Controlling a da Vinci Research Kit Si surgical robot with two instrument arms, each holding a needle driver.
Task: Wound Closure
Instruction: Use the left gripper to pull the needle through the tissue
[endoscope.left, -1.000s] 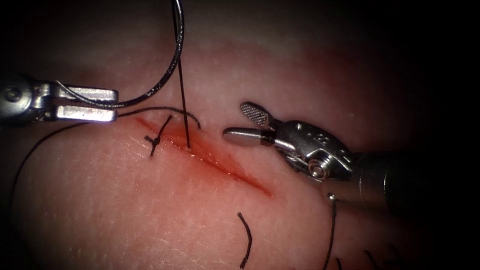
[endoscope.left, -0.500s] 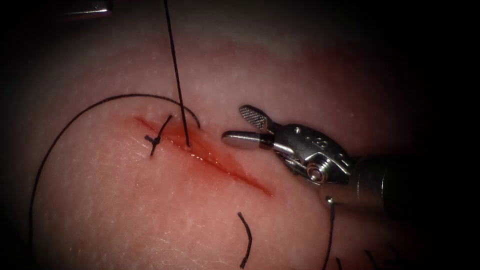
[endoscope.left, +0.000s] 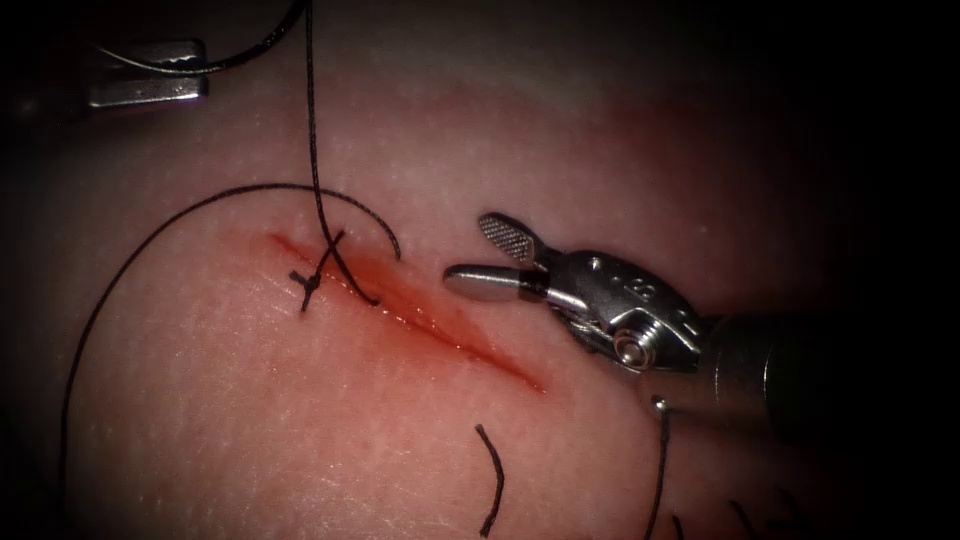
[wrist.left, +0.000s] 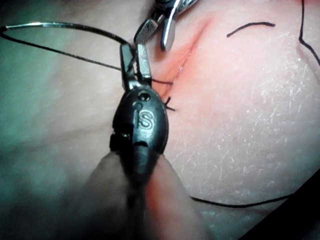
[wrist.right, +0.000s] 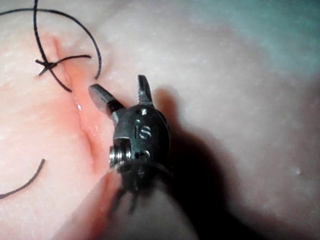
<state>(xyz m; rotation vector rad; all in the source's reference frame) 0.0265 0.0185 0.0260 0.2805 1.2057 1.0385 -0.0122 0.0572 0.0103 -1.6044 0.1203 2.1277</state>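
Left end effector clamps the needle above the tissue; right end effector gapes empty.

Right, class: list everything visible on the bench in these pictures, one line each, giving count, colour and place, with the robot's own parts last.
Tissue: one, pink, beneath everything.
Cut: one, red with fluid, running diagonally.
Needle: one, dark curved, clear of the tissue, held near one end.
Thread: one, black, rising from the cut to the needle.
Knot: one, black, left of the cut.
Cut ends of thread: several, black, nearest the endoscope.
Left end effector: one, metal, shut on the needle.
Right end effector: one, metal, right of the cut, open, holding nothing.
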